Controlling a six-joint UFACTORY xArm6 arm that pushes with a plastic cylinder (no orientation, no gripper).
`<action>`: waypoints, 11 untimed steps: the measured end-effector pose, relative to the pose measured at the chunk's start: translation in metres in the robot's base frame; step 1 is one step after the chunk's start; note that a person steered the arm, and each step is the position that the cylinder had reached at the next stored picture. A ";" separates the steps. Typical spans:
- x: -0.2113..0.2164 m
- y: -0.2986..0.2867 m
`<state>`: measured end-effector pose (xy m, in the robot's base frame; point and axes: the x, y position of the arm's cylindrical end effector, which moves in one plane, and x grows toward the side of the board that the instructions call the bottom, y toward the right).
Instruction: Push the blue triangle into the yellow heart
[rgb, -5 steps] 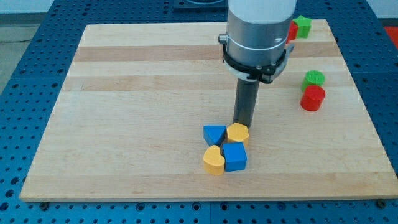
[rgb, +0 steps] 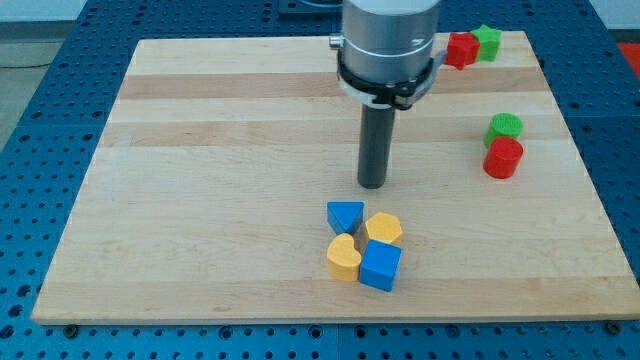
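Note:
The blue triangle (rgb: 345, 216) lies near the board's bottom middle. The yellow heart (rgb: 343, 257) sits just below it, touching or nearly touching. A yellow hexagon-like block (rgb: 383, 228) is to the triangle's right, and a blue cube (rgb: 380, 266) lies below that, beside the heart. The four form a tight cluster. My tip (rgb: 372, 185) stands above the cluster, a little up and to the right of the blue triangle, apart from all blocks.
A red block (rgb: 461, 49) and a green block (rgb: 487, 41) sit at the board's top right. A green cylinder (rgb: 505, 127) and a red cylinder (rgb: 503, 158) stand at the right. The wooden board (rgb: 200, 150) lies on a blue perforated table.
My tip has moved up and to the left, away from the yellow hexagon block. The yellow hexagon and the blue cube have shifted slightly down and to the right.

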<state>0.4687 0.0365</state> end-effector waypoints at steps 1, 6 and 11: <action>0.010 -0.013; 0.052 -0.021; -0.099 0.081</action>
